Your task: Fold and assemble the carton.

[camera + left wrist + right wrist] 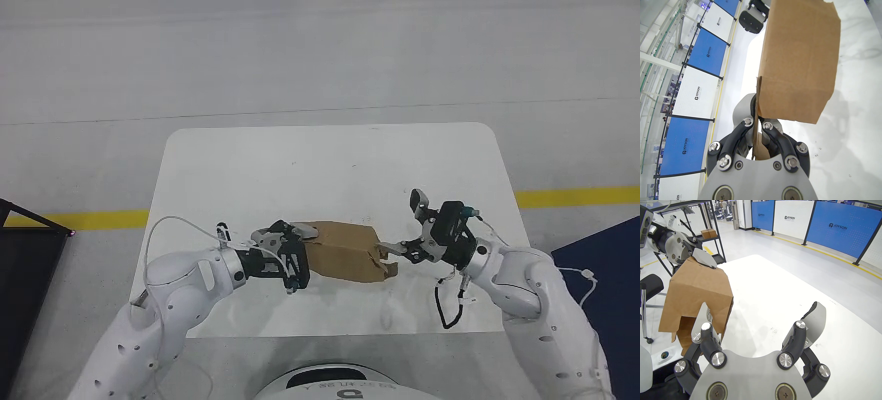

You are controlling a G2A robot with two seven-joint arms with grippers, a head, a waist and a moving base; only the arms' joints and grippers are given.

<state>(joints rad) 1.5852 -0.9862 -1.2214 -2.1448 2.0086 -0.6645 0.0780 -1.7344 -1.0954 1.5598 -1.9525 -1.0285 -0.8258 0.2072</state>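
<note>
white table point(330, 170), left tool point(757, 118) clamped on carton point(345, 255) (its wall), right tool point(761, 309) wide beside it

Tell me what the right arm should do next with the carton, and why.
Probably close the right gripper on the open end of the carton: the left gripper clamps the far edge, and the right fingers stand open, one at that end.

White rounded arms point(165, 300), grey wrist plates point(753, 370) with silver screws point(716, 358), black linkages point(797, 336).
</note>
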